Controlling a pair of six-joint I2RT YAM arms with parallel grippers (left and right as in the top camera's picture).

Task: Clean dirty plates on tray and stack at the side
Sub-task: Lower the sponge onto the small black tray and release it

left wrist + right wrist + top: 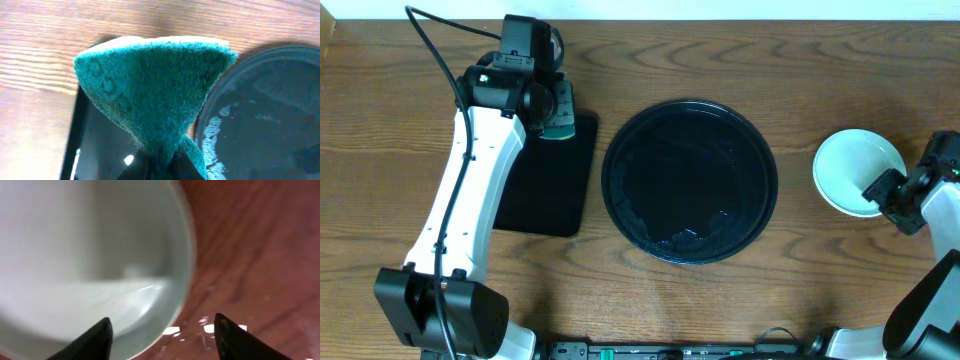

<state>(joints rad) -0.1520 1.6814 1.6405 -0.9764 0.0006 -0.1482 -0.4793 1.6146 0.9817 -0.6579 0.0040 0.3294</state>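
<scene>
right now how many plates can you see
1. A pale plate sits on the table right of the round black tray, at the right gripper. Others may lie stacked under it, hidden.

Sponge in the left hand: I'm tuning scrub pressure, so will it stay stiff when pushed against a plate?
Probably floppy: the sponge bends into a fan where the left hand pinches it. Likely light, since it holds that shape unsupported. Its fuzzy green face looks grippy, so it should drag rather than slide.
</scene>
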